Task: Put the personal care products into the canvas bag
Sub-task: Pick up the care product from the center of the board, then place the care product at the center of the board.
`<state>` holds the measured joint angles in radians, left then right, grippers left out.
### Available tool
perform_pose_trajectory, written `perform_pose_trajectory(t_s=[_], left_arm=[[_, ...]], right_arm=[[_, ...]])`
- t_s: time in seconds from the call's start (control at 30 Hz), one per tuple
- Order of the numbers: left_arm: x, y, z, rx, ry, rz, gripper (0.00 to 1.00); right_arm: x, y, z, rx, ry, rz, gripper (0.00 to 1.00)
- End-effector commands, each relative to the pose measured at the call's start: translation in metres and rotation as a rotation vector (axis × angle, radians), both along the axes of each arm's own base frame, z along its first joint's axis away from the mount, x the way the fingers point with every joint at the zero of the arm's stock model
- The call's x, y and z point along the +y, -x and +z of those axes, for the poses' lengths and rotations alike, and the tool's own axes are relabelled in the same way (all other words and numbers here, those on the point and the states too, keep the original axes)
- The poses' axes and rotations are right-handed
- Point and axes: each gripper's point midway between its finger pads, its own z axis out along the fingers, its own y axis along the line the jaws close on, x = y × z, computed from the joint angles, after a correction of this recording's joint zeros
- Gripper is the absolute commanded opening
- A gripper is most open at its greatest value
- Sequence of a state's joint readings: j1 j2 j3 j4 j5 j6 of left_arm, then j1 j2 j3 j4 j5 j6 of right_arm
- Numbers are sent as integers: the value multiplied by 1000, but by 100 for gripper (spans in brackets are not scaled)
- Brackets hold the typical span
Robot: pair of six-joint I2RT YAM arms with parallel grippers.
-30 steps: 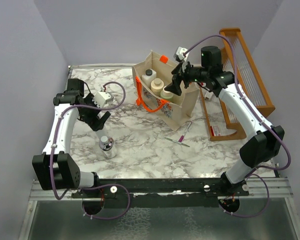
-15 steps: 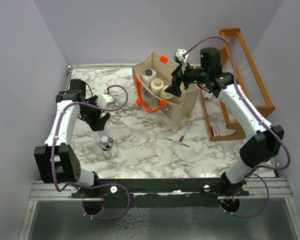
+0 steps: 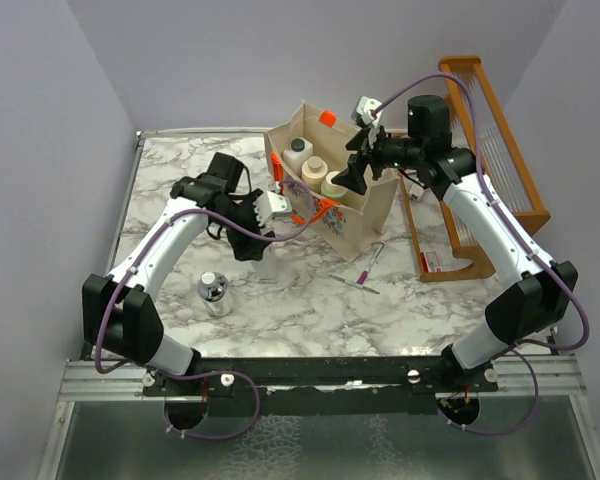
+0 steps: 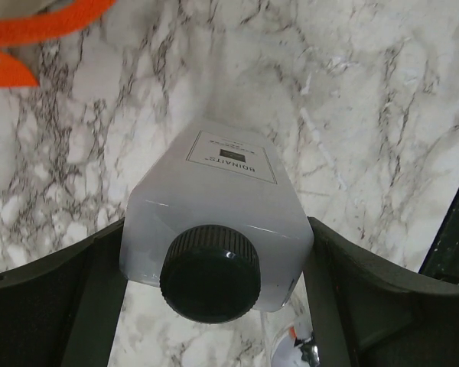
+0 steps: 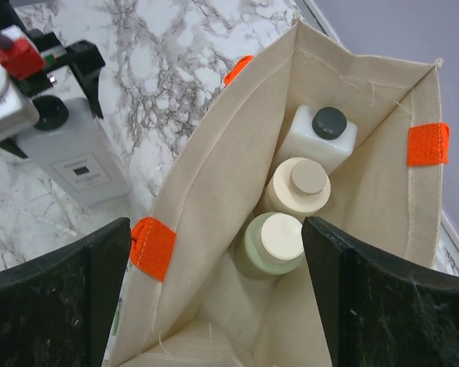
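Left wrist view looks straight down on a white square plastic bottle with a black ribbed cap, upright between the dark fingers of the left gripper, which press against its two flanks and clamp it. Whether its base touches the grey-veined white marble tabletop cannot be told. The right wrist view puts this bottle just beside the outer wall of the upright beige canvas tote bag, on the side with an orange tab. Inside the bag three bottles stand in a row, each touching the next: a white bottle with a dark grey cap, a beige bottle with a cream cap and an olive-green bottle with a cream cap. The right gripper hangs above the bag's mouth, its fingers wide apart and holding nothing. In the overhead view, a short clear bottle with a chrome cap stands alone on the marble, well apart from the bag, and an orange wooden slatted rack sits at the table's right edge.
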<state>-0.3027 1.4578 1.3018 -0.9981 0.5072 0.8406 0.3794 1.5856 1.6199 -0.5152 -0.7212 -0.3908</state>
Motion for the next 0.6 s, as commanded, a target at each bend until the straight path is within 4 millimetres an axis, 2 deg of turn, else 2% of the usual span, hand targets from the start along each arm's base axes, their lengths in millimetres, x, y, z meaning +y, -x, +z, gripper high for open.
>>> perform_pose_trajectory(t_s=[0.0, 0.2, 0.3, 0.47, 0.57], left_arm=[[-51, -11, 27, -67, 96, -80, 10], [-76, 0, 10, -34, 54, -136, 11], [-81, 1, 3, -38, 44, -130, 17], [-85, 7, -4, -53, 36, -132, 46], [-88, 9, 1, -71, 56, -140, 76]], right_arm=[[-4, 7, 14, -63, -4, -1, 93], [-11, 10, 12, -77, -1, -34, 93], [-13, 8, 10, -79, 4, -50, 93], [-11, 7, 7, -62, -2, -45, 93], [-9, 7, 7, -52, -8, -38, 93]])
